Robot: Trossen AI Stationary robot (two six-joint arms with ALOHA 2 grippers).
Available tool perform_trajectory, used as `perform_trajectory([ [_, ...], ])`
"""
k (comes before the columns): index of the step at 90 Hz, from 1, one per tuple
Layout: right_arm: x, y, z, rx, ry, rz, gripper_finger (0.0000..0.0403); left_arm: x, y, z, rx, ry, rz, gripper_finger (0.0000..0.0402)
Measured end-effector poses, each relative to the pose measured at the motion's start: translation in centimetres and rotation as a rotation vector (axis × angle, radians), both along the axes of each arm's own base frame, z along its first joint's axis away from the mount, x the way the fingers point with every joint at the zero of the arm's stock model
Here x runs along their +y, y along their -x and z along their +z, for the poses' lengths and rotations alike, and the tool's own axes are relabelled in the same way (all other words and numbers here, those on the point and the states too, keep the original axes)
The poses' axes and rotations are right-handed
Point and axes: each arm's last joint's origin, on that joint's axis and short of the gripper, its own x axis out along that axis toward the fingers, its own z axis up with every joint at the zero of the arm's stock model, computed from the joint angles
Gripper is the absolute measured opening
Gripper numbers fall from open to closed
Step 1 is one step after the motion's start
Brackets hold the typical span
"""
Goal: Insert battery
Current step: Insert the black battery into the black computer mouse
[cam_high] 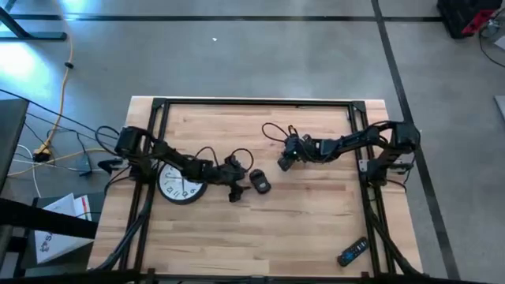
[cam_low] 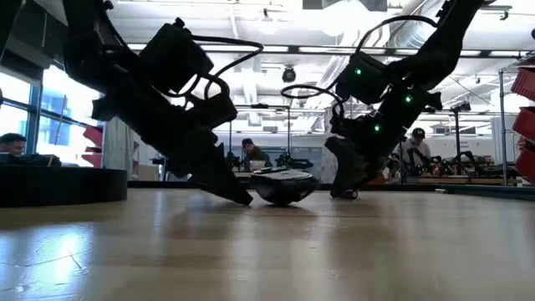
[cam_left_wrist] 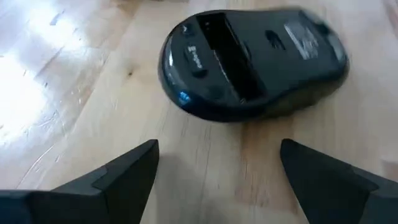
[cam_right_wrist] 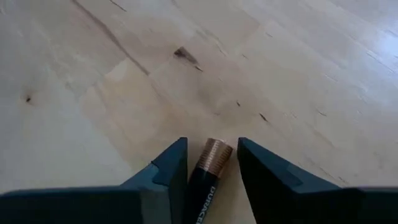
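Battery point(cam_right_wrist: 208, 171) first: it is not in yet. From above, the mouse point(cam_high: 259, 181) lies belly-up mid-table, my left gripper point(cam_high: 234, 189) just beside it by the clock point(cam_high: 180, 183), my right gripper point(cam_high: 283, 162) near its other side; a remote point(cam_high: 352, 252) lies well apart. At table level, both my grippers reach down toward the wood on either side of the mouse. My left wrist shows wide-spread fingers point(cam_left_wrist: 124, 177) holding nothing, facing the mouse's open, vacant bay point(cam_left_wrist: 233, 59). My right wrist shows narrow fingers open around the battery, copper end forward. I judge gripping, carrying, aligning and seating remain.
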Motion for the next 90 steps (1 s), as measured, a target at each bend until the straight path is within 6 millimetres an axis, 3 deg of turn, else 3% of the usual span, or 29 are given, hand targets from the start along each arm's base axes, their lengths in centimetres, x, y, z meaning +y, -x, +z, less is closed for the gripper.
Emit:
perform_trajectory([
  [15, -0.1, 0.0, 0.0, 0.003, 0.007, -0.002, 0.0112, 0.3, 1.3, 1.4, 0.095, -0.065, 0.053, 0.0318],
  [27, 0.6, 0.1, 0.0, 0.041, 0.108, -0.009, 0.0112, 0.5, 1.9, 2.3, 0.115, -0.094, 0.079, 0.0318],
  [60, 1.4, 0.7, -0.8, -0.040, 0.072, -0.075, 0.0110, 0.5, 2.2, 2.5, 0.094, -0.085, 0.082, 0.0318],
  [90, 1.4, 0.7, -0.8, -0.068, -0.008, -0.102, 0.0024, 0.2, 1.9, 2.9, 0.041, -0.072, 0.066, 0.0318],
])
